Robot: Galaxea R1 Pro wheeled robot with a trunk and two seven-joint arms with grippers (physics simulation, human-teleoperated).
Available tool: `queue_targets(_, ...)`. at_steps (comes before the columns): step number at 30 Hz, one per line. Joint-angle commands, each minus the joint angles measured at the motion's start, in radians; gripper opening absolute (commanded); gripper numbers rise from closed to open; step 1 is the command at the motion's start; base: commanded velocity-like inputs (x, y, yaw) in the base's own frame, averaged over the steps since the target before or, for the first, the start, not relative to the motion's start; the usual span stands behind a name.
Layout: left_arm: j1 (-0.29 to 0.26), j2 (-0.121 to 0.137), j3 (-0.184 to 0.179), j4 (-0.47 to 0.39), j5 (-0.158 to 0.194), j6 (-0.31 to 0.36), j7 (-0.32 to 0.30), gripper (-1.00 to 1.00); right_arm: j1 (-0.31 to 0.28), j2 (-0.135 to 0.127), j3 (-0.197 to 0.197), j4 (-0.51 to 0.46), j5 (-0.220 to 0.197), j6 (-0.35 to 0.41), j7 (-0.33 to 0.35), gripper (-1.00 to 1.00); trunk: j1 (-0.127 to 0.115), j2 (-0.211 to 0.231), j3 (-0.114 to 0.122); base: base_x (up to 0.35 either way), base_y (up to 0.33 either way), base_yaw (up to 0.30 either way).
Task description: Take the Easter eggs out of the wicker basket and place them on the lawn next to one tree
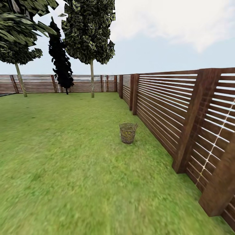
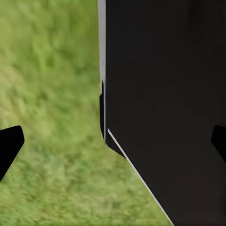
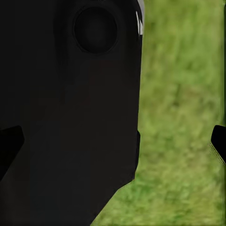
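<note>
I'm still out on the lawn [image 1: 65, 163], approach phase. The wicker basket [image 1: 128, 133] stands upright on the grass ahead and a bit right of centre, near the slatted wooden fence [image 1: 169, 111] but apart from it. I can't make out eggs inside from here; the weave shows yellowish flecks, maybe eggs, too small to tell.

Both wrist views look down at grass past the dark robot body [image 2: 165, 108]. The left gripper [image 2: 113, 141] has its fingertips at the opposite frame edges, spread wide, nothing between them. The right gripper [image 3: 113, 141] is the same, spread and empty.

To do this step well I'd drive straight at the basket and stop with it centred and within arm reach, keeping my right side off the fence so the right arm has room to swing. The thin-trunked tree [image 1: 92, 49] at the far fence, next to the dark cypress [image 1: 60, 58], is the nearest I see, though another trunk may suit better.
</note>
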Motion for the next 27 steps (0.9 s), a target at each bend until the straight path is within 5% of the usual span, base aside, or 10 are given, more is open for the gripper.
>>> queue_targets(1, 0.000, 0.000, 0.001, 0.000, 0.001, 0.000, 0.000, 1.00, 0.000, 0.000, 0.000, 0.000, 0.000, 0.000, -0.001, 1.00, 0.001, 0.000, 0.000, 0.345, 0.000, 0.000)
queue_targets(27, 0.000, 0.000, 0.001, 0.000, 0.001, 0.000, 0.001, 1.00, 0.000, 0.000, 0.000, 0.000, 0.000, 0.000, -0.001, 1.00, 0.001, 0.000, 0.000, 0.345, 0.000, 0.000)
